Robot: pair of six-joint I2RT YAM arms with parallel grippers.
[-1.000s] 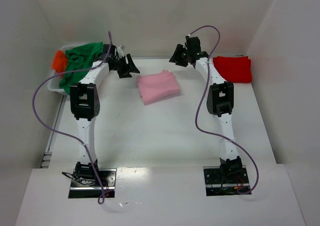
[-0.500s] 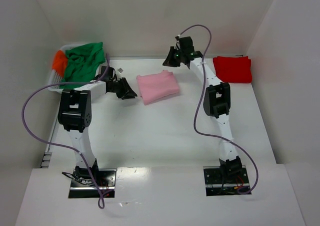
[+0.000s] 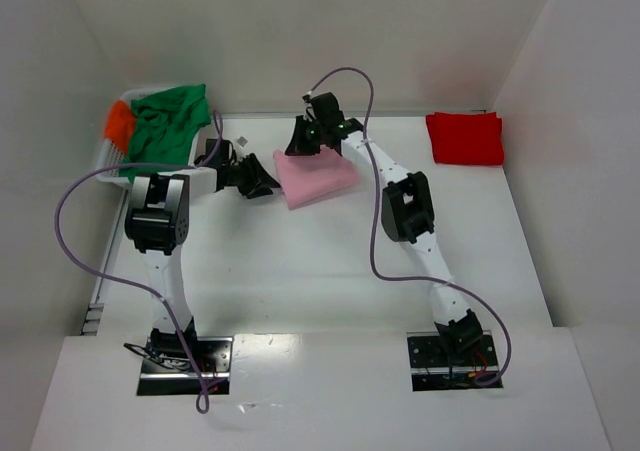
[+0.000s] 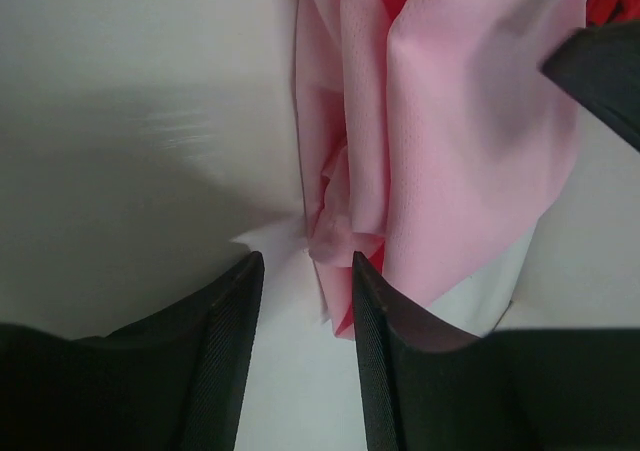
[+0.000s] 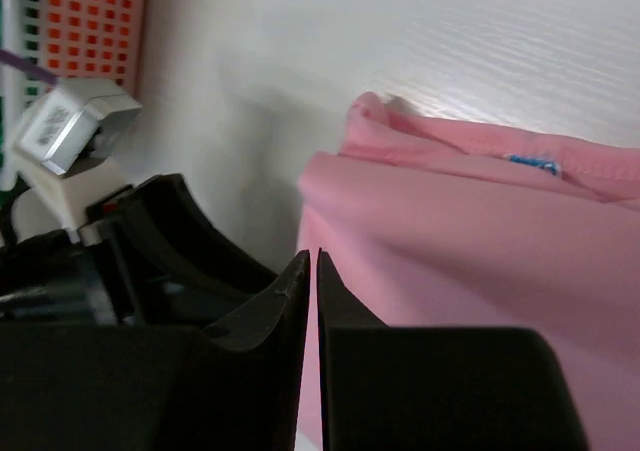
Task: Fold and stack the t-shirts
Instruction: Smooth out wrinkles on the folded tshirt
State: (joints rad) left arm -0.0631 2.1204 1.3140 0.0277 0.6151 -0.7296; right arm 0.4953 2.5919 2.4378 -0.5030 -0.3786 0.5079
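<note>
The folded light pink t-shirt [image 3: 320, 176] lies at the middle back of the table. My left gripper [image 3: 260, 182] sits low at its left edge. In the left wrist view the left gripper [image 4: 306, 263] is open, with a bunched corner of the pink shirt [image 4: 450, 141] just beyond its tips. My right gripper [image 3: 304, 141] hangs over the shirt's far left corner. In the right wrist view the right gripper [image 5: 311, 257] is shut and empty above the pink cloth [image 5: 480, 261]. The red t-shirt [image 3: 465, 138] lies folded at the back right. The green t-shirt [image 3: 168, 123] and orange t-shirt [image 3: 118, 123] are in a basket.
A white slatted basket [image 3: 108, 166] stands at the back left corner; it also shows in the right wrist view [image 5: 90, 16]. White walls close in the table on three sides. The left gripper's body [image 5: 150, 241] lies close under my right fingers.
My right gripper has swung left from behind the pink shirt's far right corner to the pink shirt's far left corner. My left gripper has moved nearer to me and lower at the pink shirt's left edge.
</note>
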